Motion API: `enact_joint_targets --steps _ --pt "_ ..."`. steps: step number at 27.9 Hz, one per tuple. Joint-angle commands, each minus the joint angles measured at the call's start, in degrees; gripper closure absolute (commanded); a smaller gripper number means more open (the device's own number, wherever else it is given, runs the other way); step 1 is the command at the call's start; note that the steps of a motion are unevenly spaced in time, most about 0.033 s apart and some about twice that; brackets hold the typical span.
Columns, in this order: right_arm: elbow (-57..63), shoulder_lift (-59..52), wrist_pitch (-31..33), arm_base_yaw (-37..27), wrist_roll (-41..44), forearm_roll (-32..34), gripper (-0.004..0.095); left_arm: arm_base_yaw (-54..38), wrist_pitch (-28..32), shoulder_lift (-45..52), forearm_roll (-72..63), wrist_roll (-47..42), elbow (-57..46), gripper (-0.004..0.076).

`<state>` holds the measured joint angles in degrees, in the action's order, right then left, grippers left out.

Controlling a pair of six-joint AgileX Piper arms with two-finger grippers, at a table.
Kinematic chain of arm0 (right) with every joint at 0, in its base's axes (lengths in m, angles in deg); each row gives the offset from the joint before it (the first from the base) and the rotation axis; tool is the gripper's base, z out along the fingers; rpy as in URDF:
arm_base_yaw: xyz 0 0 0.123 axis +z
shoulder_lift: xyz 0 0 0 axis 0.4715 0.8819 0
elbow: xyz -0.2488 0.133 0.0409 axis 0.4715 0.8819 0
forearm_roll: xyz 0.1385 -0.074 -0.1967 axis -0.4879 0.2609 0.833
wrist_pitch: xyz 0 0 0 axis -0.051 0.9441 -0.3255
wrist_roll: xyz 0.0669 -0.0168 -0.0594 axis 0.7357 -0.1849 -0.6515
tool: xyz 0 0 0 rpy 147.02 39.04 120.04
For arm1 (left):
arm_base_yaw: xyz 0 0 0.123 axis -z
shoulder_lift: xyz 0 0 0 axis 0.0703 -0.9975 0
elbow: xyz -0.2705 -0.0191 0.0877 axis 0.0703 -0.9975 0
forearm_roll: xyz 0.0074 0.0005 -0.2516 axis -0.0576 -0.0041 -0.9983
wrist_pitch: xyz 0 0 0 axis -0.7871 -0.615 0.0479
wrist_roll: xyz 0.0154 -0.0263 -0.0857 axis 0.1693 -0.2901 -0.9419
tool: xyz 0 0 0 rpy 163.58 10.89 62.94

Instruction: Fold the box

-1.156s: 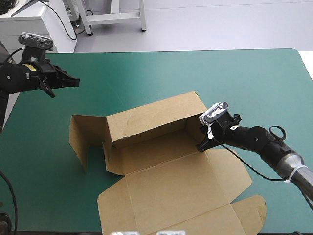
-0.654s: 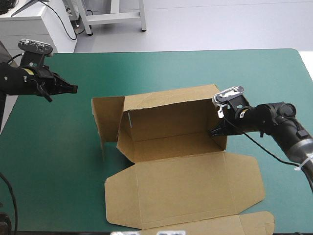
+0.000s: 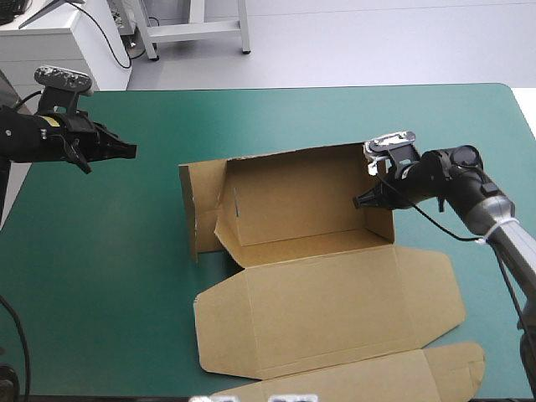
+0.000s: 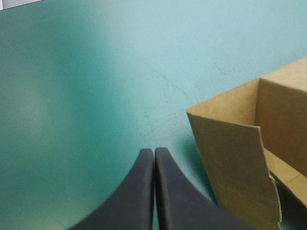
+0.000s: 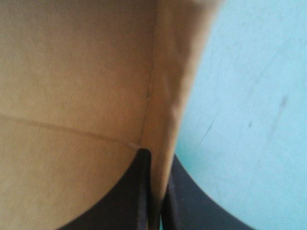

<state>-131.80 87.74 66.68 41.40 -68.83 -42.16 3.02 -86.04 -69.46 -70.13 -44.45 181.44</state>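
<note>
High view: one brown box (image 3: 301,243) and two grippers share the teal-green cover (image 3: 100,276). Nearest, the box's tuck flap (image 3: 377,377) lies flat along the table's near edge, and the wide lid (image 3: 327,301) lies flat just beyond it. Farther on, the back wall (image 3: 293,193) stands raised, with a side flap (image 3: 199,205) upright at its left end. The right gripper (image 3: 362,201) is clamped on the right end wall (image 3: 381,222), and the right wrist view shows the board pinched between its black fingers (image 5: 139,191). Open cover runs from that wall to the table's right edge. The left gripper (image 3: 126,151) hovers near the left edge, well apart from the box, its fingers pressed together on nothing. Open cover spans from it to the side flap. A broad open strip reaches from the back wall to the far edge.
</note>
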Motion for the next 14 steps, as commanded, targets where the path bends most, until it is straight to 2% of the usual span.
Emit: enact_joint_targets --steps 1,5,12,14 --pt "-3.0 3.0 -0.3 -0.3 -1.2 1.3 0.0927 0.1 1.9 1.9 -1.8 -0.2 1.9 0.0732" --pt "-6.3 4.8 -0.5 -0.3 -1.2 1.5 0.0887 0.1 1.7 1.9 -1.7 0.2 1.9 0.0732" --pt "-10.9 5.9 -0.5 -0.3 -1.2 1.5 0.0514 0.1 1.4 1.9 -2.0 0.2 1.9 0.0732" --pt "-12.8 5.9 0.1 -0.3 -1.4 1.5 0.0440 0.1 1.4 1.8 -2.1 0.2 1.9 0.0732"
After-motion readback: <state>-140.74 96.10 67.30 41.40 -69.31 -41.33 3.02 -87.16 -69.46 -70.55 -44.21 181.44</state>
